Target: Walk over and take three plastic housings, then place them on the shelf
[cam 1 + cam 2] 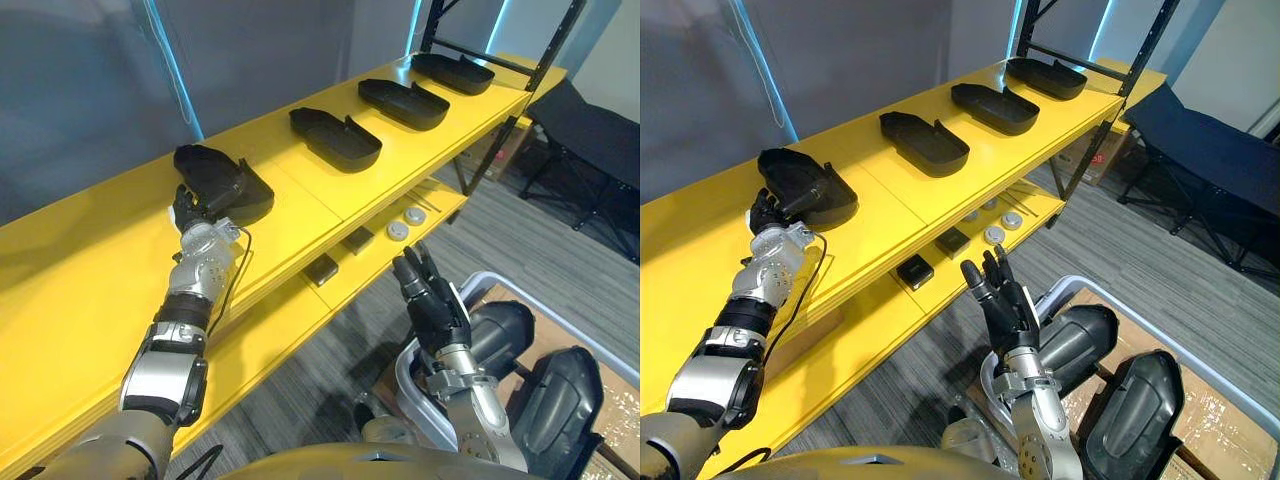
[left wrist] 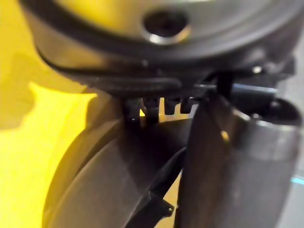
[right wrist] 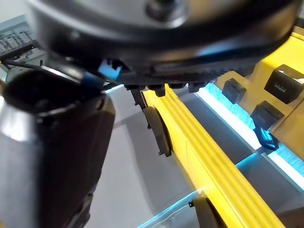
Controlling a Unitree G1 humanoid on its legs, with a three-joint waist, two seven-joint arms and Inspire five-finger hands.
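Observation:
A black plastic housing lies on the yellow top shelf, near its left part. My left hand reaches up to its near end, with fingers and thumb spread open. Three more black housings lie in a row further along the same shelf. My right hand is held up in front of the lower shelf, open, fingers straight, holding nothing. Two further housings stand in a white-framed cart at the lower right.
The lower yellow shelf carries two small black boxes and four round silver discs. A black rack upright stands at the shelf's far end. A black folding cot is beyond it on the grey carpet.

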